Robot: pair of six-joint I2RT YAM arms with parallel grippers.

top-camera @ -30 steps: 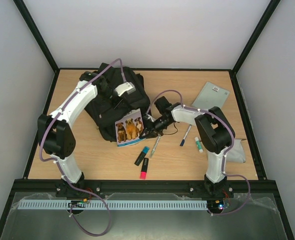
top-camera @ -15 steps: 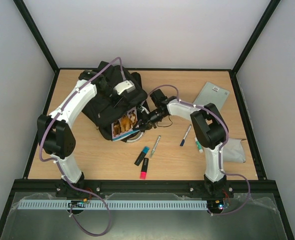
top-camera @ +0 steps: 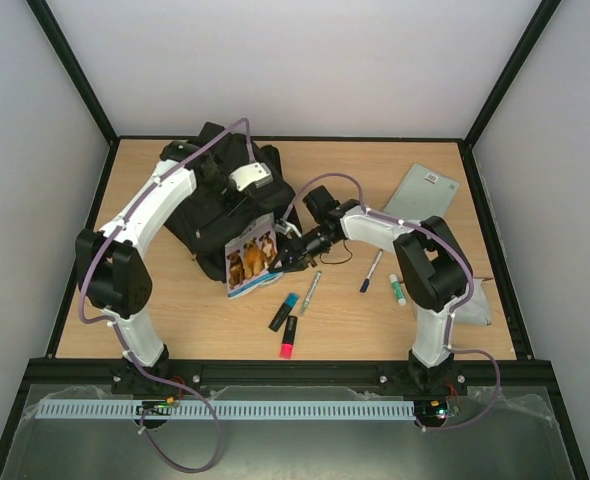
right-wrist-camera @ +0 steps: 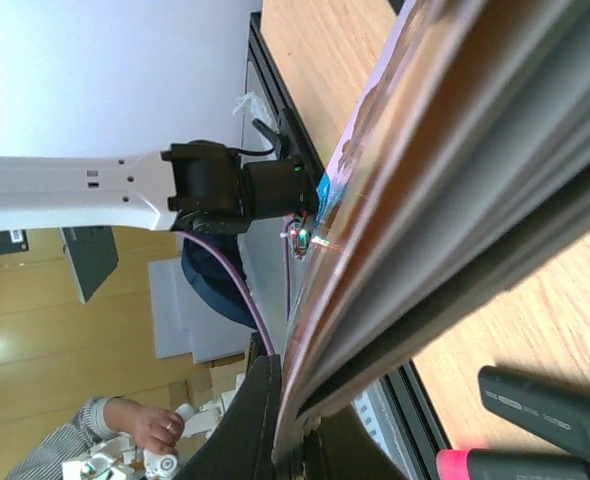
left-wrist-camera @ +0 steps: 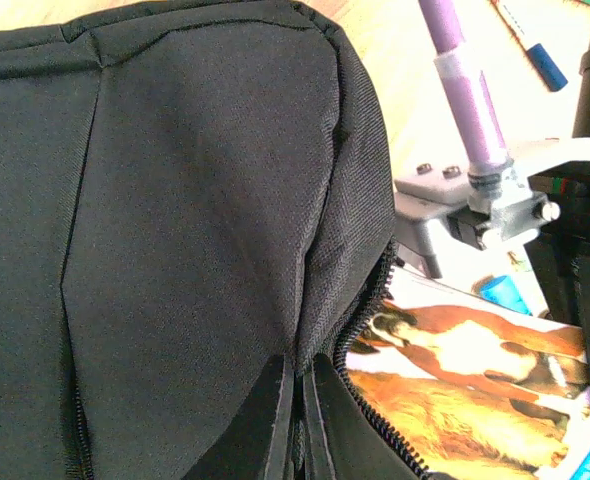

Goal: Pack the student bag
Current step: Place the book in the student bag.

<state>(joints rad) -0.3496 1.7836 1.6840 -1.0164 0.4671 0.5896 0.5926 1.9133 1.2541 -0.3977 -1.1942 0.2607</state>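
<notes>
The black student bag [top-camera: 215, 205] lies on the table at the back left. My left gripper [top-camera: 237, 205] is shut on the fabric edge of its zip opening; the left wrist view shows the fingers [left-wrist-camera: 275, 420] pinching the fabric by the zipper [left-wrist-camera: 375, 300]. My right gripper [top-camera: 287, 255] is shut on a booklet with dogs on its cover [top-camera: 251, 255], held tilted at the bag's front opening. The booklet shows edge-on in the right wrist view [right-wrist-camera: 425, 180] and beside the zipper in the left wrist view [left-wrist-camera: 475, 380].
On the table near the front lie a silver pen [top-camera: 311, 290], a teal-capped black marker [top-camera: 283, 311], a pink highlighter [top-camera: 289, 337], a blue pen [top-camera: 371, 271] and a green-capped white tube [top-camera: 397, 290]. A grey notebook [top-camera: 421, 190] lies back right; a grey pouch [top-camera: 475, 300] lies right.
My right gripper carried the booklet left toward the bag's opening and tilted it up, then eased back slightly. The left gripper has kept hold of the bag's edge.
</notes>
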